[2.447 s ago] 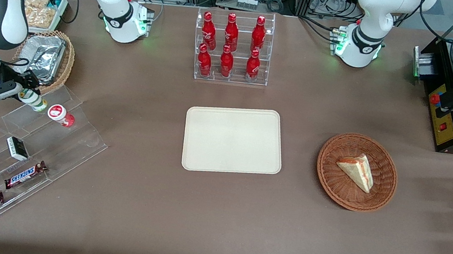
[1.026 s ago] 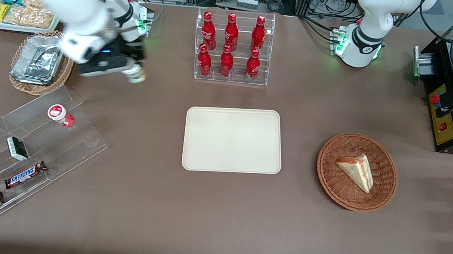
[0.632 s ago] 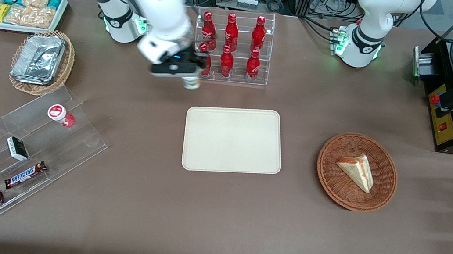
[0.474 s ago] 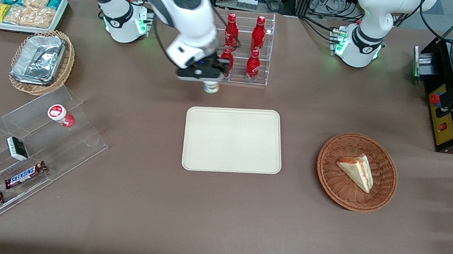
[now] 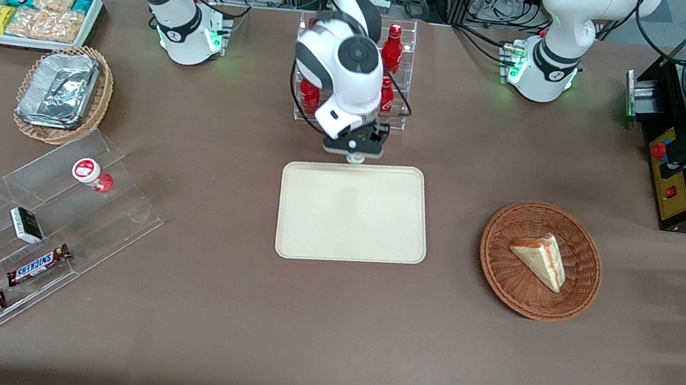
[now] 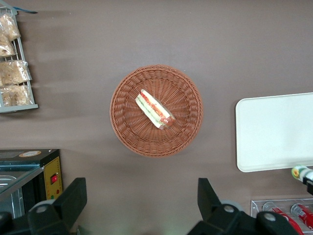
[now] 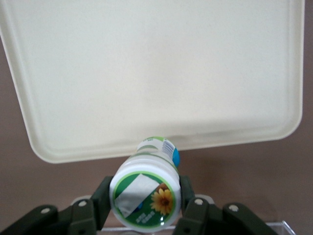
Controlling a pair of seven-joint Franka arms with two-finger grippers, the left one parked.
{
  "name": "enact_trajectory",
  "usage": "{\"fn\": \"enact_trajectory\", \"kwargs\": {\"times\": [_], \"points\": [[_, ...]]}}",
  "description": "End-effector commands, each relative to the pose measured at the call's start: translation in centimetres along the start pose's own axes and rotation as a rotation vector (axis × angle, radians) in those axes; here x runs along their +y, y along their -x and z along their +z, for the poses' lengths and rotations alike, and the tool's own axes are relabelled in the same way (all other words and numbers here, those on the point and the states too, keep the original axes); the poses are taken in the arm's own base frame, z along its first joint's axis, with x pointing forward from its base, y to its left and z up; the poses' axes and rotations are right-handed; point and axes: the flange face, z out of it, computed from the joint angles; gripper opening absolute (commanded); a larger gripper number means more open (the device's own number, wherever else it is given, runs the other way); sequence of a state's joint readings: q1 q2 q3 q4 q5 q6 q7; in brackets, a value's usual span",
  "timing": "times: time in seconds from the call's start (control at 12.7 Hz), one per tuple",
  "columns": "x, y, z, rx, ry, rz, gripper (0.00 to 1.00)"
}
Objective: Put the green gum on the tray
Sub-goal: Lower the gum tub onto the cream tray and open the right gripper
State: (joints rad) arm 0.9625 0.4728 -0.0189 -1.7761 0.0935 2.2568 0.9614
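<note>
Our tool (image 7: 145,205) has swung across the table (image 5: 199,306) from the clear stepped shelf (image 5: 79,209) at the working arm's end, and now hangs at the tray's (image 5: 349,247) edge farthest from the front camera, just in front of the rack of red bottles (image 5: 390,92). Its dark fingers (image 7: 100,198) are clamped on the gum bottle (image 7: 146,188), one on each side of the body. We judge the carry nearly done: the bottle sits over the tray's rim, so a little more travel inward and a lowering should finish it.

The bottle is a small, smooth white plastic cylinder with a round green-rimmed lid bearing a flower picture, and a green label. It hangs upright in the grip. The tray is a flat, matte, cream rectangle with rounded corners and a low raised lip, lying bare on a brown, cloth-like table surface. Toward the parked arm's end sits a round woven basket (image 5: 504,289) holding a sandwich wedge (image 5: 538,257).
</note>
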Motion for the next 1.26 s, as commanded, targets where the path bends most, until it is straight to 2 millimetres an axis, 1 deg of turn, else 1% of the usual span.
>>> {"fn": "enact_trajectory", "kwargs": {"times": [0.0,0.16,0.24,0.39,0.47,0.79,0.95,1.03,1.18], "points": [[-1.2,-1.0,-0.6,0.025,-0.009,0.008,0.0],[-1.0,-1.4,-0.4,0.029,-0.014,0.014,0.0],[-1.2,-1.6,0.1,0.039,-0.027,0.014,0.0],[-1.2,-2.5,1.6,0.058,-0.049,0.023,0.0],[-1.1,-2.8,2.7,0.066,-0.053,0.017,0.0],[-1.0,-3.6,4.7,0.084,-0.067,0.015,0.0],[-0.6,-4.6,4.8,0.09,-0.069,0.008,0.0],[-0.8,-4.7,4.6,0.092,-0.073,-0.008,0.0],[0.0,-5.9,4.8,0.094,-0.069,-0.017,0.0]]}}
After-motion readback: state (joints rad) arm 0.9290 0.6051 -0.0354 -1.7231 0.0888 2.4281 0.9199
